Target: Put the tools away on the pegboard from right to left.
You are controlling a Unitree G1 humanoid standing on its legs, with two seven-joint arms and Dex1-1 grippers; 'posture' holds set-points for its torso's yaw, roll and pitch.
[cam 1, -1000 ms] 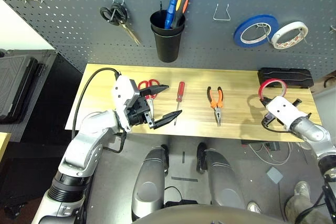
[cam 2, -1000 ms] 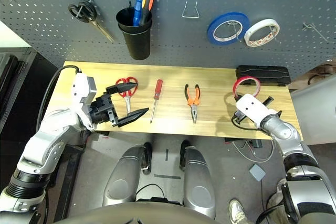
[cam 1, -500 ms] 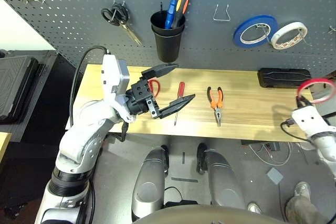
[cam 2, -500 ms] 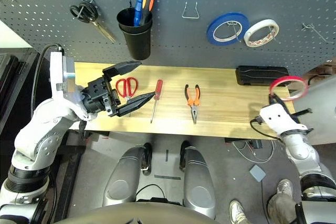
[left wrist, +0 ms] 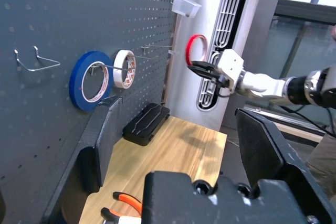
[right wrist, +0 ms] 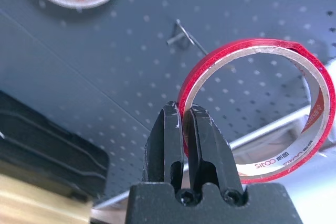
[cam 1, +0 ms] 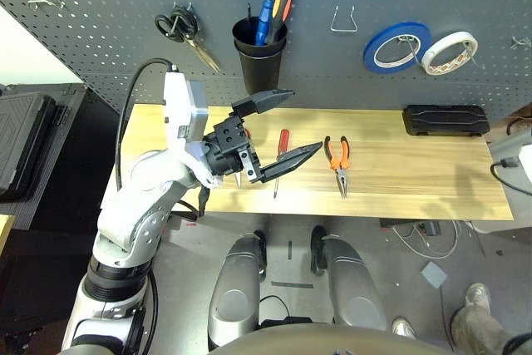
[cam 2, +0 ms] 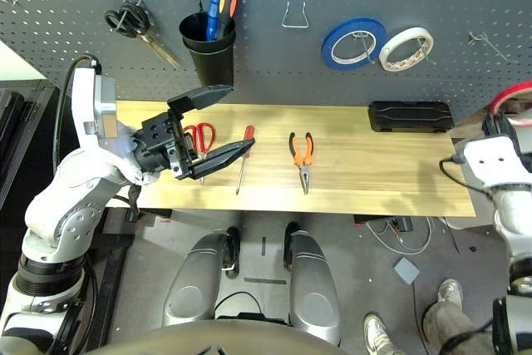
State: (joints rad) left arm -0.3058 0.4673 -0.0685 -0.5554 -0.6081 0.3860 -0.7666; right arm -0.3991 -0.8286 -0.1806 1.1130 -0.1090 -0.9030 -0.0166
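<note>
Right end effector (right wrist: 185, 116) pinched shut on the rim of the red tape ring (right wrist: 262, 106), held raised in front of the pegboard (cam 1: 108, 31) off the right end of the tabletop (cam 1: 399, 176), close to a bare metal hook (right wrist: 184, 35); the ring stands upright above the closed fingers. Left end effector (cam 1: 278, 126) spread wide and holding nothing, pointing rightward above the left part of the tabletop, one finger (cam 1: 264, 101) high and the other (cam 1: 291, 160) low. Lying on the tabletop, left to right: red-handled scissors (cam 2: 199, 135), partly hidden behind the left end effector; red-handled screwdriver (cam 1: 281, 151); orange-handled pliers (cam 1: 338, 160). A black case (cam 1: 445, 119) lies at the far right rear of the tabletop. On the pegboard: black-handled scissors (cam 1: 181, 29) on a hook, a black cup (cam 1: 258, 60) holding two tools, an empty wire hook (cam 1: 343, 20), a blue tape roll (cam 1: 396, 46) and a white tape roll (cam 1: 450, 51) just beside it
</note>
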